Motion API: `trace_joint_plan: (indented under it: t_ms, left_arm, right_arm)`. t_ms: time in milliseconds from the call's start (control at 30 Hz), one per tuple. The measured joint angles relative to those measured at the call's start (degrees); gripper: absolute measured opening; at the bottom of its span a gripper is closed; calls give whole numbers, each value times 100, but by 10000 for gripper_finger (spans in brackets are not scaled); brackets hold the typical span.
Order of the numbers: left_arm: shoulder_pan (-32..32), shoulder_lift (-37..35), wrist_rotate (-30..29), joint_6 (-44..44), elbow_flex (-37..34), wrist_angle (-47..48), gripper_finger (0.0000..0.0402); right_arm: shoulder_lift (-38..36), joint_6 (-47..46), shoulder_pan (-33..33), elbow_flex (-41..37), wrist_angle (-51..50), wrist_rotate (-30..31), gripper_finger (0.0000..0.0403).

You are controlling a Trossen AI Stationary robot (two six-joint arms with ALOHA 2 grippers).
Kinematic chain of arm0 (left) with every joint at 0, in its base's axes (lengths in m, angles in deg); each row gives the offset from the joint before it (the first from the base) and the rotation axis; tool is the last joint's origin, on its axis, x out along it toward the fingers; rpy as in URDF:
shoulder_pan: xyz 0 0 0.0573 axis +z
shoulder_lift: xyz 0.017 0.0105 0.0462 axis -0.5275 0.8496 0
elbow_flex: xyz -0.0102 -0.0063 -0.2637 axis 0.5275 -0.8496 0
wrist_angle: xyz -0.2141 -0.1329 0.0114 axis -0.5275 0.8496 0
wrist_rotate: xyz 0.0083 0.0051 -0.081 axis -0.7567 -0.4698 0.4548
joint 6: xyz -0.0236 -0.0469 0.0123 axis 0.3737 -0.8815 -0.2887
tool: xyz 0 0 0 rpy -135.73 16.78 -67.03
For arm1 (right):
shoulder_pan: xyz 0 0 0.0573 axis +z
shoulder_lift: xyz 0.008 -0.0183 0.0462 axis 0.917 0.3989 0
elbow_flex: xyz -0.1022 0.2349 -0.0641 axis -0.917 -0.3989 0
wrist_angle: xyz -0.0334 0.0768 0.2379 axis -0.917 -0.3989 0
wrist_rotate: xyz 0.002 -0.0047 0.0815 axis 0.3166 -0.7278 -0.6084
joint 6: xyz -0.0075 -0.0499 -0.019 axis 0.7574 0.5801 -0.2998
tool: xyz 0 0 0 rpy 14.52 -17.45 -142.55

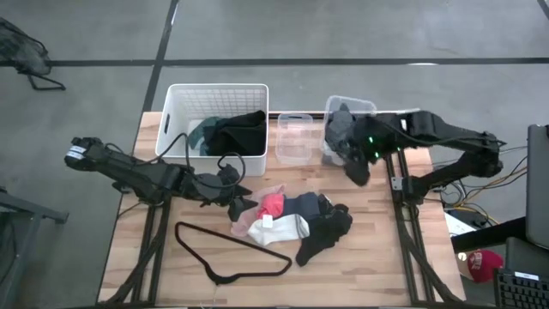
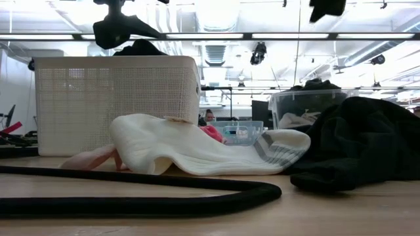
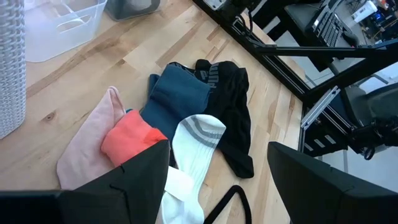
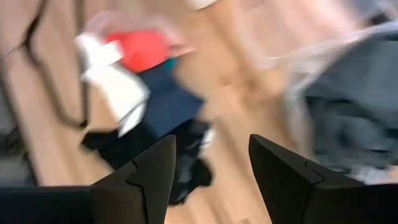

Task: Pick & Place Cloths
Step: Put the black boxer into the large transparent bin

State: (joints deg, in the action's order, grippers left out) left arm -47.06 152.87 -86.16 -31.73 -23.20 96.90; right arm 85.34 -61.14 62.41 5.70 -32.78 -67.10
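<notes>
Several cloths (image 1: 287, 219) are heaped at the centre of the desk (image 1: 369, 266), the pile's long axis running left to right in the high view. The left claw (image 1: 233, 203) is held released just at the heap's left end, clearly the nearer one, with the pink and red pieces directly ahead. The right claw (image 4: 211, 168) is seen spread and empty near the clear bin (image 1: 350, 110) at upper right. The white basket (image 1: 216, 94) stands above, the wire hanger (image 1: 232, 253) below, leaving little room

Left gripper (image 3: 217, 177) points toward 3 o'clock, its 2 fingers spread. Right gripper (image 4: 211, 168) points toward 9 o'clock, fingers apart.
</notes>
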Motion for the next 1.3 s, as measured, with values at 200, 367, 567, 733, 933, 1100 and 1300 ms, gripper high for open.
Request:
trace_joint_plan:
  t_ms: [200, 367, 567, 733, 933, 1100, 1300]
  left_arm:
    - [0, 0, -4, 2, 0, 1, 275]
    - [0, 0, -8, 2, 0, 0, 275]
    - [0, 0, -8, -66, 0, 0, 275]
    - [0, 0, -6, -154, 0, -2, 275]
    - [0, 0, -6, -186, 0, 0, 275]
    - [0, 0, -6, -201, -17, 0, 275]
    - [0, 0, -6, -362, -136, -4, 275]
  right_arm:
    - [292, -620, 1433, -230, 103, 48, 192]
    - [800, -863, 2128, -652, 509, 170, 182]
    - [1553, -870, 2298, -1231, 1415, 175, 171]
    - [2258, -732, 2259, -1624, 1515, 178, 162]
    - [3033, -430, 2259, -2091, 1664, -353, 145]
    - [3472, -281, 2236, -2213, 1888, -1193, 89]
    - [3250, -131, 2254, -1768, 2082, -1970, 16]
